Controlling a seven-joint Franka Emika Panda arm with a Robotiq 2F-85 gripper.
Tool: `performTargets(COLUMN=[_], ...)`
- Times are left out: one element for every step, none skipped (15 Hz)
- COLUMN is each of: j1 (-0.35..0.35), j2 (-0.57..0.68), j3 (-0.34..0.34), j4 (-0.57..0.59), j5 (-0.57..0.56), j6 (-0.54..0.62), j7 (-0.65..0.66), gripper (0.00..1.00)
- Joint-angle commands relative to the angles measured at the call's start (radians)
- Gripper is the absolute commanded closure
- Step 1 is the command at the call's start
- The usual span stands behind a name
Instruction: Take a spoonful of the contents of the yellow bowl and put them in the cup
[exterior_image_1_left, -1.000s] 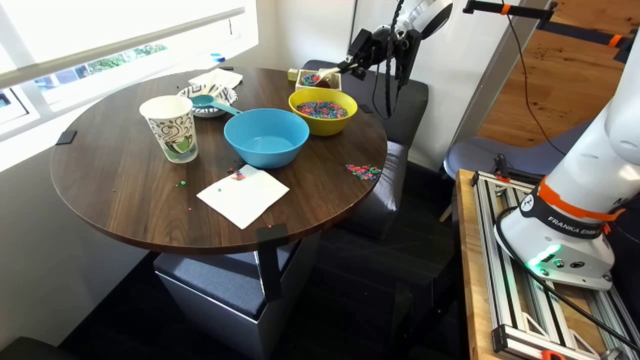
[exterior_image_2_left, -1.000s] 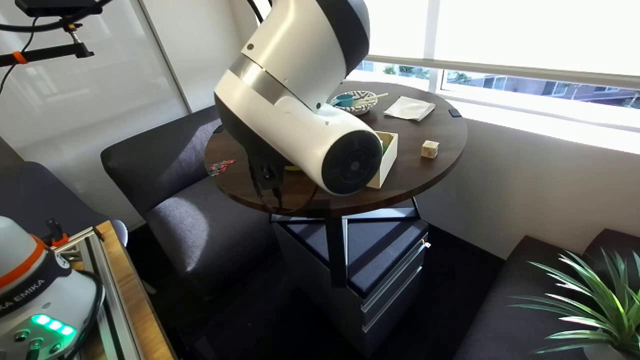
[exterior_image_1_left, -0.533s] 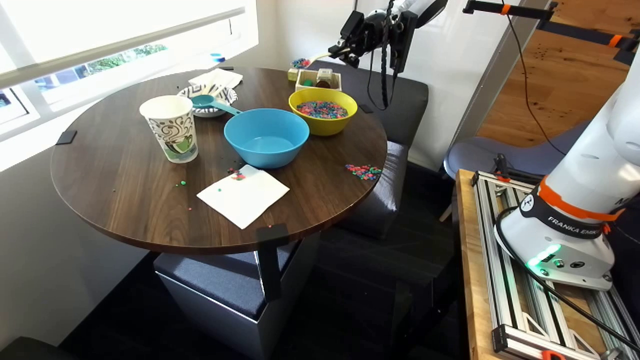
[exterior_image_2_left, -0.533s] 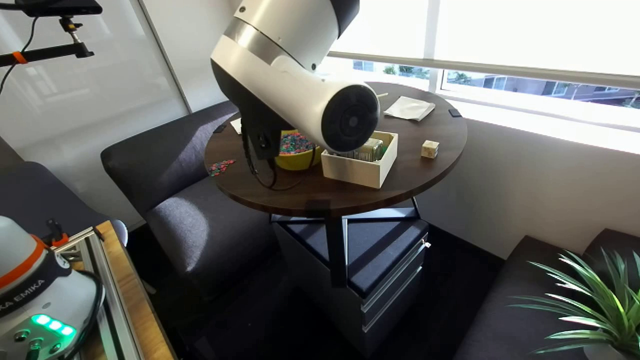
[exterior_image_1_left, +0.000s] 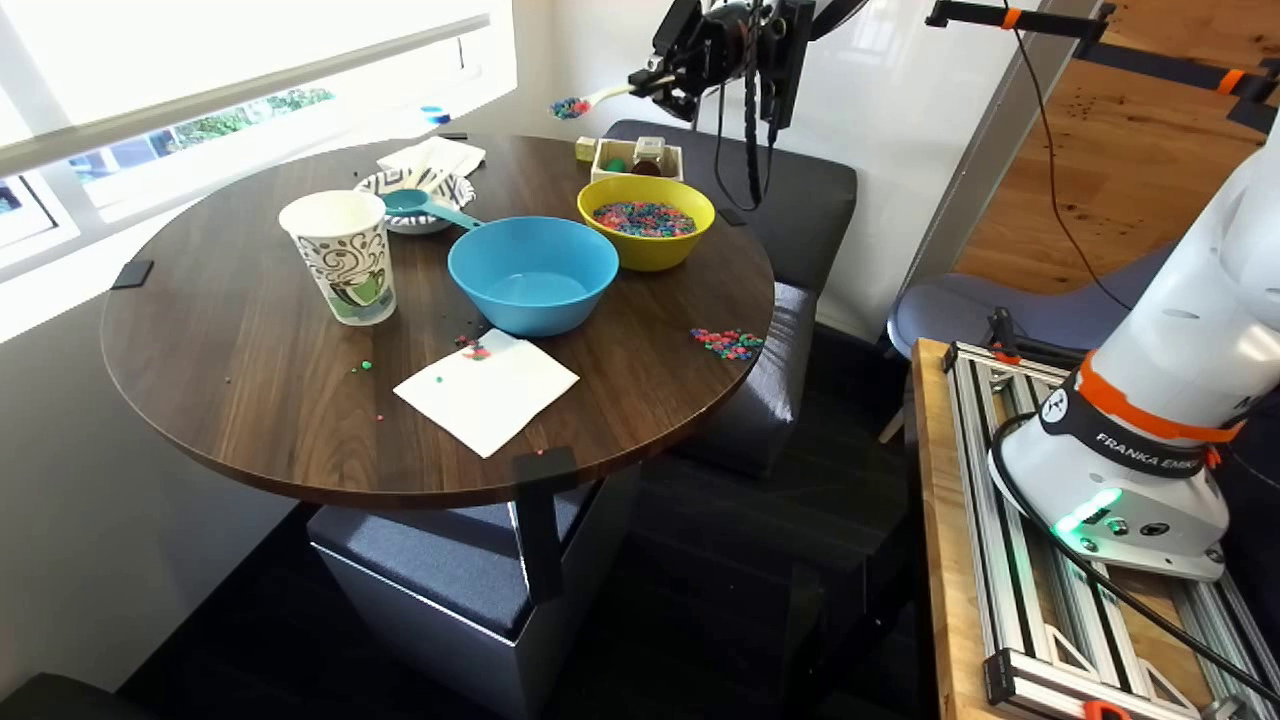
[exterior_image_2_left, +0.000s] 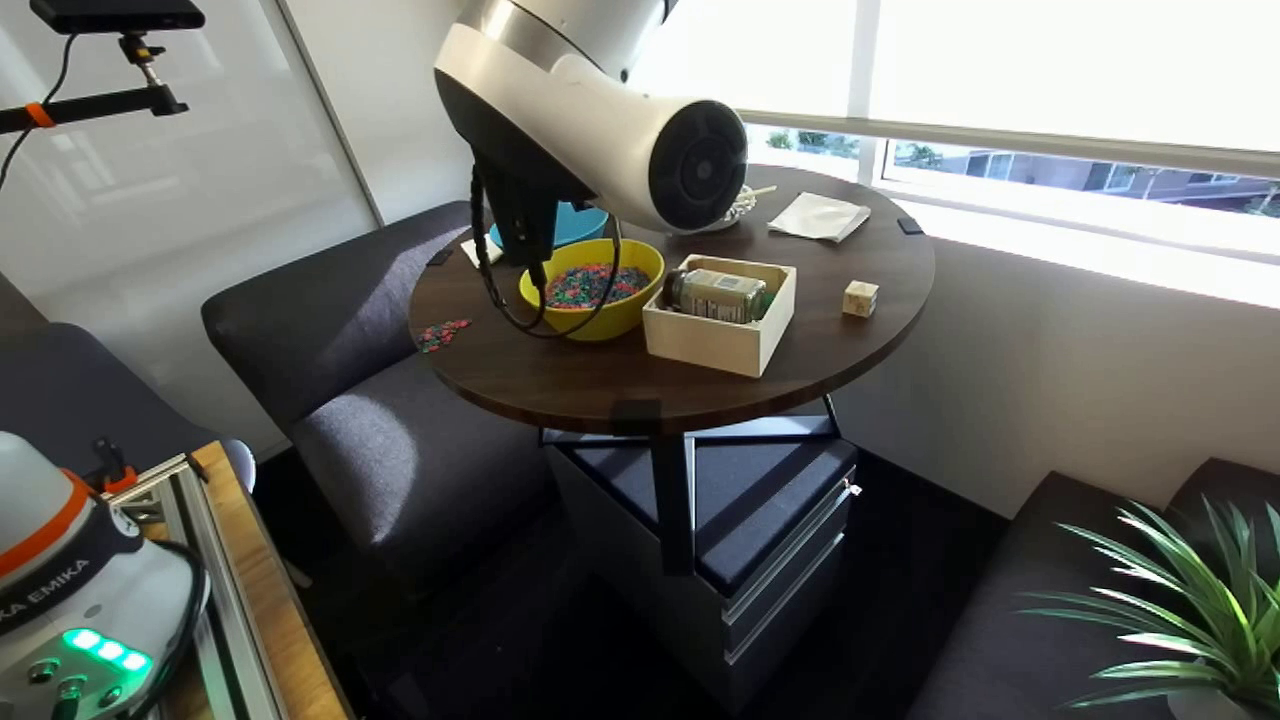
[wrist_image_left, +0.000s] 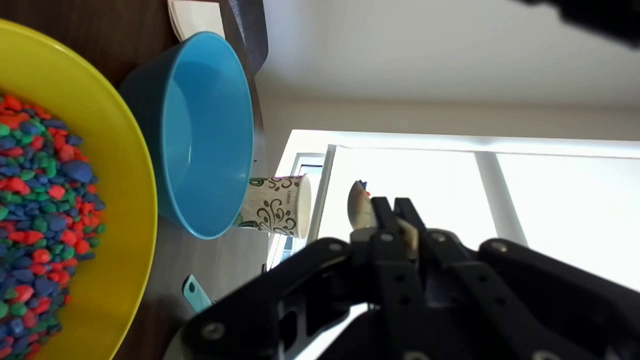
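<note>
Evidently, scooping is looking done: the claw (wrist_image_left: 393, 206) is pinching a spoon (exterior_image_1_left: 605, 95) of pebbles (exterior_image_1_left: 570, 108) clear of the yellow bowl (exterior_image_1_left: 652, 253). Pouring is remaining; in an exterior view, the paper cup (exterior_image_1_left: 345, 262) is standing at left.

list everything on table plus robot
yellow bowl: 1, yellow, on table
bits: many, mixed, in yellow bowl, on spoon, table
cup: 1, patterned white, near blue bowl
blue bowl: 1, blue, beside yellow bowl
spoon: 1, cream, in gripper
dish: 1, black-white, near cup
scoop: 1, teal, on dish
utensils: some, pale, in dish
napkins: 2, white, on table
box: 1, pale, near yellow bowl
jar: 1, grey, in box
unclear item: 1, green, in box
block: 1, pale, near box
gripper: 1, black, shut on spoon
arm: 1, white, base beside table
</note>
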Motion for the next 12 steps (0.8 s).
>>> performTargets(j1=[0.006,0.005,0.005,0.005,0.005,0.012,0.015,0.021,0.025,0.031,0.039,0.049], j2=[0.002,0.002,0.002,0.002,0.002,0.002,0.003,0.005,0.009,0.012,0.018,0.024], j3=[-0.008,-0.008,-0.008,-0.008,-0.008,-0.005,-0.003,0.0,0.003,0.006,0.012,0.019], j4=[0.002,0.002,0.002,0.002,0.002,-0.002,-0.001,0.003,0.01,0.016,0.027,0.038], j5=[0.001,0.001,0.001,0.001,0.001,0.031,0.045,0.056,0.062,0.068,0.074,0.076], j6=[-0.003,-0.003,-0.003,-0.003,-0.003,0.034,0.053,0.077,0.089,0.105,0.12,0.13], j7=[0.001,0.001,0.001,0.001,0.001,0.009,0.009,0.018,0.022,0.027,0.035,0.043], gripper=[0.95,0.95,0.95,0.95,0.99,0.99,0.99,0.99,0.99,0.99,0.99,0.99])
